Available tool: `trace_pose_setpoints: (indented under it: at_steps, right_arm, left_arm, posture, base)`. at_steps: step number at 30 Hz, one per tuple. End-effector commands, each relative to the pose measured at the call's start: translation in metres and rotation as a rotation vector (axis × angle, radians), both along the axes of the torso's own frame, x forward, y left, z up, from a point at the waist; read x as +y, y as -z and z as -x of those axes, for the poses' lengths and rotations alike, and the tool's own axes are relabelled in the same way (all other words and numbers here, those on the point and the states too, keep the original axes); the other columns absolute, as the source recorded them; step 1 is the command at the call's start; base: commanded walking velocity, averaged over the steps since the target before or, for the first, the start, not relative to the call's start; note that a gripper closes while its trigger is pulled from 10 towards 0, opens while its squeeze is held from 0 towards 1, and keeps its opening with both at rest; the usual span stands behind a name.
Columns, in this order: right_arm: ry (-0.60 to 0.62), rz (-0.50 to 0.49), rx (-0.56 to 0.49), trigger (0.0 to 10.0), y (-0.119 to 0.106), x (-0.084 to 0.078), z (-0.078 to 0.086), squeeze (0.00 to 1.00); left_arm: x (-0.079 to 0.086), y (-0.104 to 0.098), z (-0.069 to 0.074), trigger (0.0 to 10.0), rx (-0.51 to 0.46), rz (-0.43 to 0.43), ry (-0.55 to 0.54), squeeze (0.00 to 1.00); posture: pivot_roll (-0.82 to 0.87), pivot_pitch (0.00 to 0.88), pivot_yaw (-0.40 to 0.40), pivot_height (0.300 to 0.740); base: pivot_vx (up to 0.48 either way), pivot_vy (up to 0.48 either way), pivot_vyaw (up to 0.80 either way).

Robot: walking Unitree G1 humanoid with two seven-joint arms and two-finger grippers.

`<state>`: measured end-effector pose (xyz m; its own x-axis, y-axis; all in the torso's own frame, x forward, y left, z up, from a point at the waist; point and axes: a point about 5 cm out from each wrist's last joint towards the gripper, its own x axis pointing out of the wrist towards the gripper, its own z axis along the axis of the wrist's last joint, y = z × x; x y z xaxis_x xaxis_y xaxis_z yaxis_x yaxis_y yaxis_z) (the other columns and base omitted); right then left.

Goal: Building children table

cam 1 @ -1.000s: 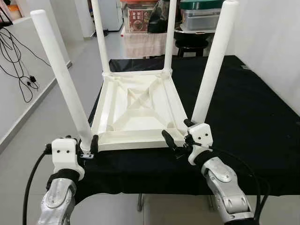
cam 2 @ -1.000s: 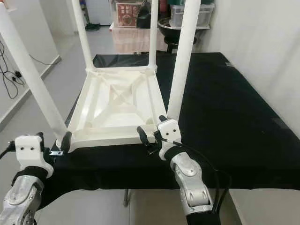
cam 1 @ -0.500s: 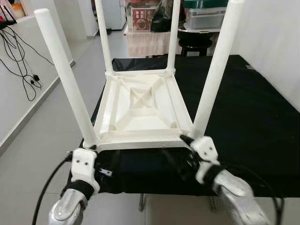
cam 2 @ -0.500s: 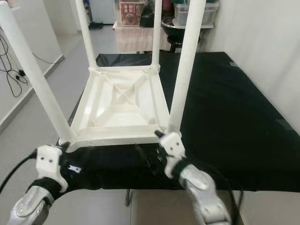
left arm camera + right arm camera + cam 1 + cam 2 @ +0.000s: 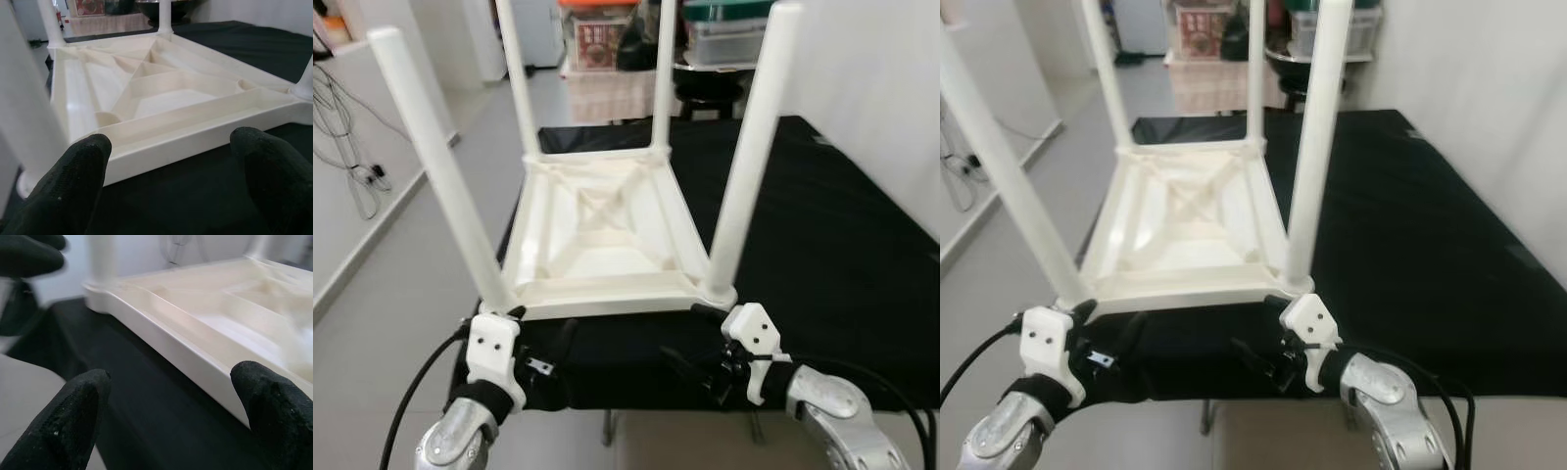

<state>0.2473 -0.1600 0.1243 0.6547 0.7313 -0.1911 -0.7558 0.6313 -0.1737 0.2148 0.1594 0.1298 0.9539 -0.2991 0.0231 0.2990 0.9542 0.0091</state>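
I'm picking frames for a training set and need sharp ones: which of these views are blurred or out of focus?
Right eye view: softly blurred all over, table legs smeared. Left eye view: sharper, mild softness. Right wrist view: white tabletop streaked with blur, black fingers fairly crisp. Left wrist view: tabletop ribs sharp, nearest leg and fingers defocused.

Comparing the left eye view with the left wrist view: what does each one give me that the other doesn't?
Left eye view: all four white legs standing up from the upside-down table, the black cloth beneath it, and the left gripper and right gripper open, just short of the near edge. Left wrist view: a close look at the ribbed underside between the left gripper's black fingers. Both show the table's near rim untouched.
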Motion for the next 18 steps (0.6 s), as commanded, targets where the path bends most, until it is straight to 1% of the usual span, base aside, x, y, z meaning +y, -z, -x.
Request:
trace_pose_setpoints:
  at_steps: [1, 4, 7, 8, 13, 16, 18]
  right_arm:
    - [-0.031, -0.005, 0.021, 10.0, 0.001, 0.004, 0.004, 0.00]
    - [-0.060, 0.012, 0.043, 10.0, 0.004, 0.005, 0.006, 0.00]
    - [-0.083, 0.004, 0.055, 10.0, 0.004, 0.004, 0.008, 0.00]
    - [-0.099, 0.006, 0.069, 10.0, 0.004, 0.000, 0.010, 0.00]
    - [-0.109, 0.002, 0.080, 10.0, 0.003, -0.003, 0.011, 0.00]
    - [-0.137, -0.004, 0.098, 10.0, 0.001, -0.008, 0.014, 0.00]
    - [-0.145, -0.006, 0.104, 10.0, 0.000, -0.009, 0.014, 0.00]
  left_arm:
    - [-0.002, 0.000, 0.001, 10.0, 0.017, 0.002, 0.033, 0.00]
    - [-0.006, -0.002, 0.004, 10.0, 0.017, 0.005, 0.077, 0.00]
    - [-0.007, -0.004, 0.004, 10.0, 0.013, 0.006, 0.077, 0.00]
    - [-0.005, -0.006, 0.003, 10.0, 0.012, 0.009, 0.055, 0.00]
    - [-0.006, -0.006, 0.004, 10.0, 0.014, -0.007, 0.072, 0.00]
    - [-0.016, -0.006, 0.014, 10.0, 0.039, -0.027, 0.156, 0.00]
    - [-0.018, -0.006, 0.017, 10.0, 0.045, -0.025, 0.174, 0.00]
  posture:
    - [-0.01, 0.035, 0.029, 0.740]
    - [-0.01, 0.035, 0.029, 0.740]
    - [-0.01, 0.038, 0.030, 0.740]
    - [-0.01, 0.040, 0.030, 0.740]
    - [-0.01, 0.040, 0.029, 0.740]
    - [-0.01, 0.050, 0.032, 0.740]
    - [-0.01, 0.050, 0.032, 0.740]
  base:
    - [0.382, 0.000, 0.00]
    - [0.393, 0.000, 0.00]
    - [0.381, 0.000, 0.00]
    - [0.000, 0.000, 0.00]
    - [0.000, 0.000, 0.00]
    - [0.000, 0.000, 0.00]
    - [0.000, 0.000, 0.00]
